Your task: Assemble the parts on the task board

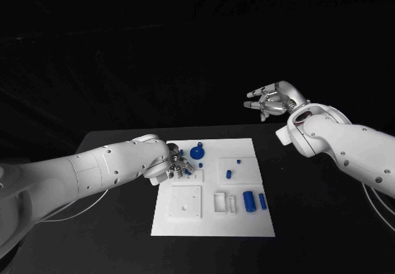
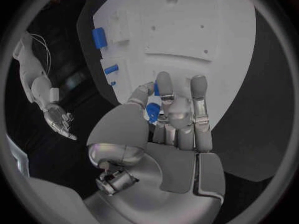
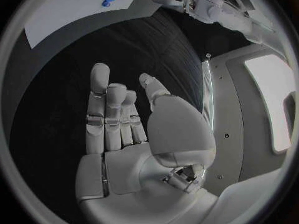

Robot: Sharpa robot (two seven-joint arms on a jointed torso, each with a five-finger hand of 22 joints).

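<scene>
Two hands, left (image 1: 171,165) at board's (image 1: 247,220) edge

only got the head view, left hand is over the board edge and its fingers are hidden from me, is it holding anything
Observer: Yes. The left wrist view shows the left hand pinching a small blue part between thumb and fingers.
Operator: and the right one, anything in its palm
Observer: No. In the right wrist view the right hand has nothing in its palm and its fingers are apart.
Operator: what's in front of that palm
Observer: The black cloth past the table's edge; the task board lies beyond its fingertips, not under them.
</scene>
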